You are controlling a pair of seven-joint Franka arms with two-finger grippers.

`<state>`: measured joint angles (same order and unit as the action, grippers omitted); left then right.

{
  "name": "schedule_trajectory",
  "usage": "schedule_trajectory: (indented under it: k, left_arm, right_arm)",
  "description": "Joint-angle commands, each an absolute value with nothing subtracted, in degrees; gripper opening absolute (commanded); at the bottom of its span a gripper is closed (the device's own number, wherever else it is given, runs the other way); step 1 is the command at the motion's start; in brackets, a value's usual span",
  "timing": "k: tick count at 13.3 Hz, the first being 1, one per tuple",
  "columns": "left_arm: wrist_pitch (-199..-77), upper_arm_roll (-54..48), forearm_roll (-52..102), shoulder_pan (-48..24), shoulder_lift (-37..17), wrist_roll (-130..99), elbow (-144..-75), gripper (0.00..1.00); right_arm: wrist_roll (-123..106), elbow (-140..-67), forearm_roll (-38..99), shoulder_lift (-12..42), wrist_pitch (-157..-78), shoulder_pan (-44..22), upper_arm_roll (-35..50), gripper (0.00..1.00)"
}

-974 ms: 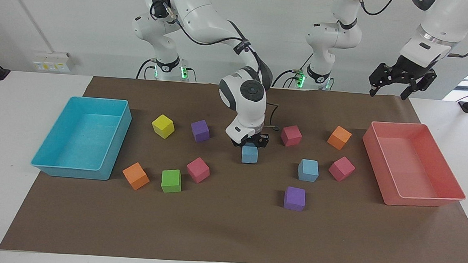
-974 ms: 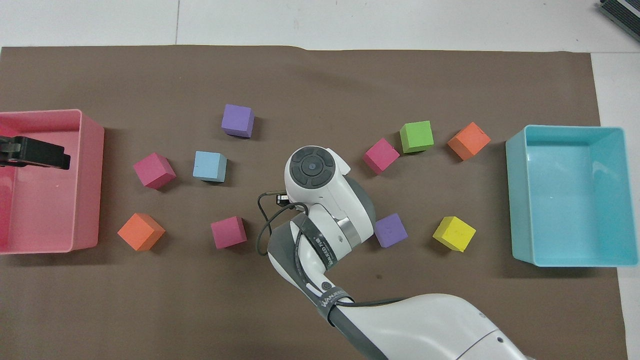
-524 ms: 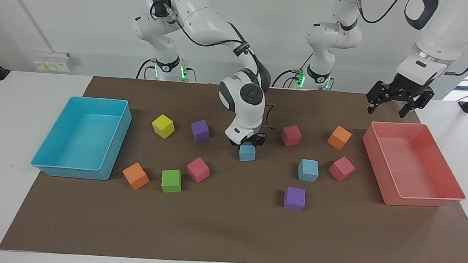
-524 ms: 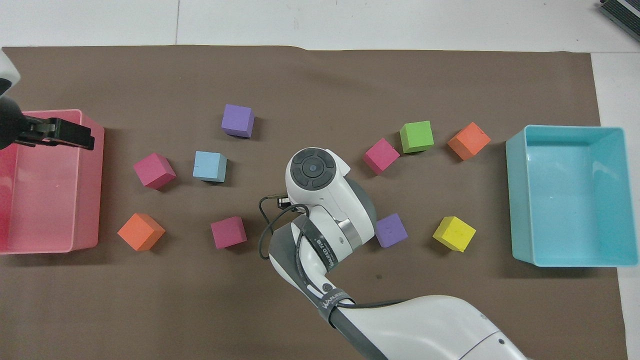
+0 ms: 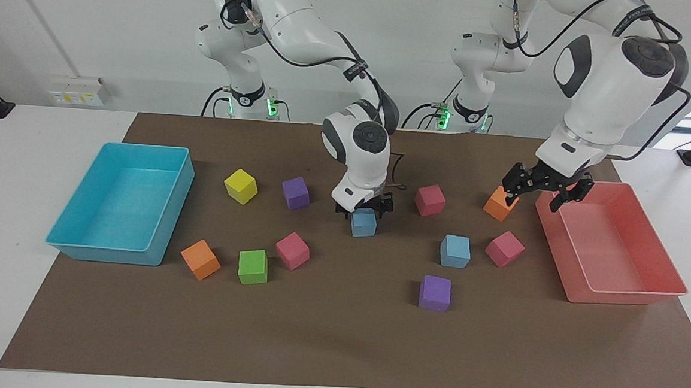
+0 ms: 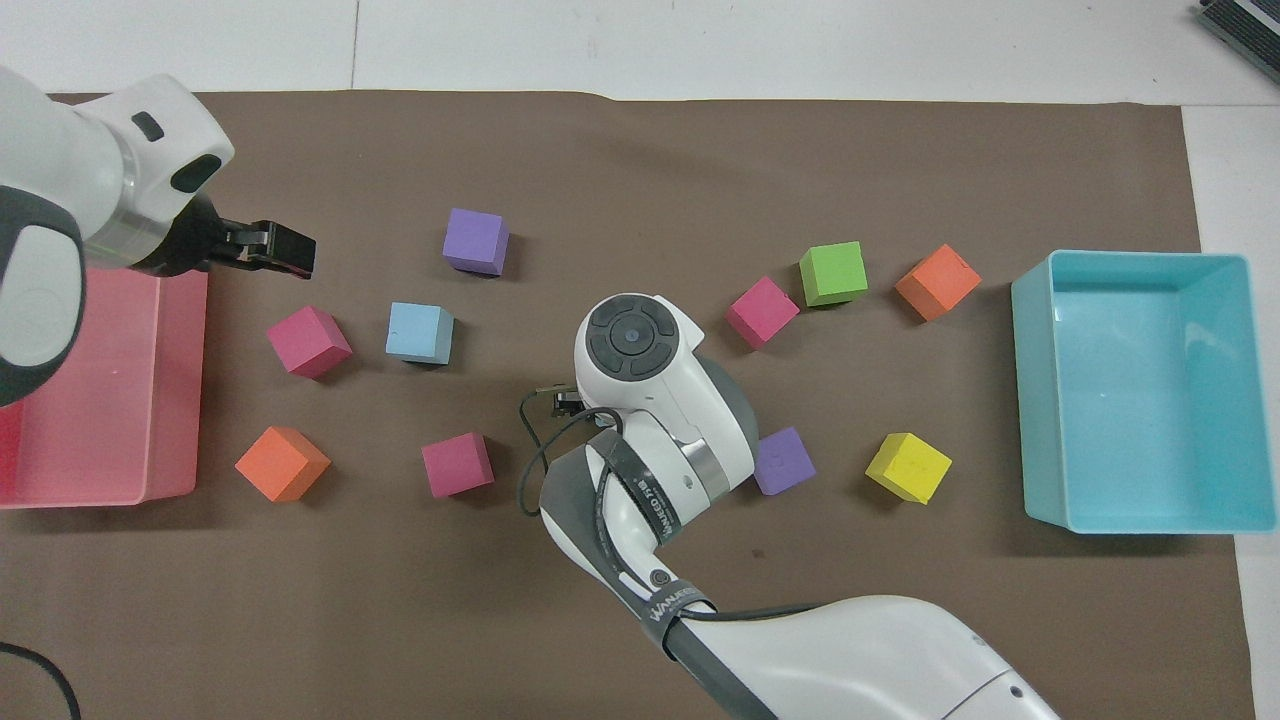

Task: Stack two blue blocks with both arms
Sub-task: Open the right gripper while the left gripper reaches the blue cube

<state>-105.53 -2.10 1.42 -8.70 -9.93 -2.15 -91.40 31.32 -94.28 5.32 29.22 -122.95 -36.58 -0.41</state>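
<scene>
- Facing view: shows the right gripper down at the middle of the brown mat, right on top of one blue block; cannot tell whether gripping or released, nor whether the cube's base touches the mat.
- Places the second blue block flat on the mat, toward the left arm's end, farther from the robots than the first, just beside a magenta cube.
- Shows the left gripper spread wide and empty, up over the edge of the pink tray, next to an orange cube.
- Overhead view: hides the first cube under the right arm.
- Shows the second blue block untouched, between the magenta cube and the arm.
- Puts the left gripper over bare mat just beside the tray, carrying nothing.
</scene>
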Motion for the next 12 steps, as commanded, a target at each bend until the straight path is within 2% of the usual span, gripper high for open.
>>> schedule_trajectory:
  k: [1, 4, 9, 12]
  left_arm:
    - [-112.6, -1.4, 1.7, -11.2, -9.6, -3.7, -97.9, 1.0]
    - [-121.7, -1.4, 1.7, -13.6, -11.3, -6.5, -104.5, 1.0]
    - [-130.6, -1.4, 1.7, -15.3, -15.5, -6.4, -108.6, 1.0]
    - [-134.3, -1.4, 1.7, -15.5, -16.0, -6.4, -111.4, 1.0]
  right_arm:
    - [31.4, -95.7, 6.5, 25.2, -123.7, -34.8, -0.4, 1.0]
    - [30.8, -95.7, 7.1, 22.1, -123.3, -31.1, -0.2, 1.0]
    - [19.5, -96.7, 24.1, 19.9, -122.3, -24.5, -0.3, 1.0]
    - [7.2, -101.8, 35.3, 18.1, -122.9, -21.3, -0.4, 1.0]
